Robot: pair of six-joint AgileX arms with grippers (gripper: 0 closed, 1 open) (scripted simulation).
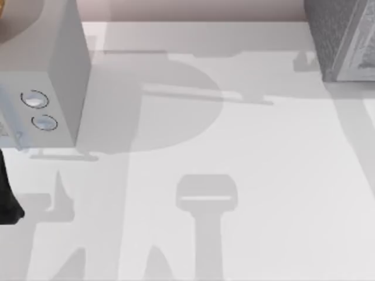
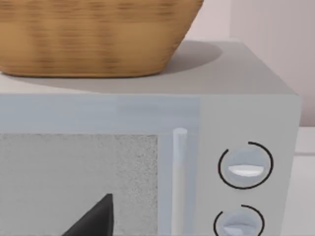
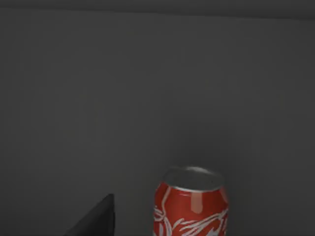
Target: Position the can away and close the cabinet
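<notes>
The can (image 3: 191,204) stands upright in the right wrist view, red with white marks and a silver top, and dark grey walls lie behind and around it. A dark part of my right gripper (image 3: 96,221) shows beside the can and apart from it. The cabinet (image 1: 337,41) sits at the table's far right corner, with speckled dark grey sides and a paler framed panel (image 1: 364,55). I cannot tell how its door stands. My left gripper (image 2: 93,221) hangs in front of the light-grey box, and its arm (image 1: 7,199) shows at the left edge of the top view.
A smooth light-grey box (image 1: 58,70) with two round dials (image 1: 35,99) stands at the far left. A woven basket (image 2: 93,34) rests on top of it. Arm shadows fall across the white table (image 1: 263,175).
</notes>
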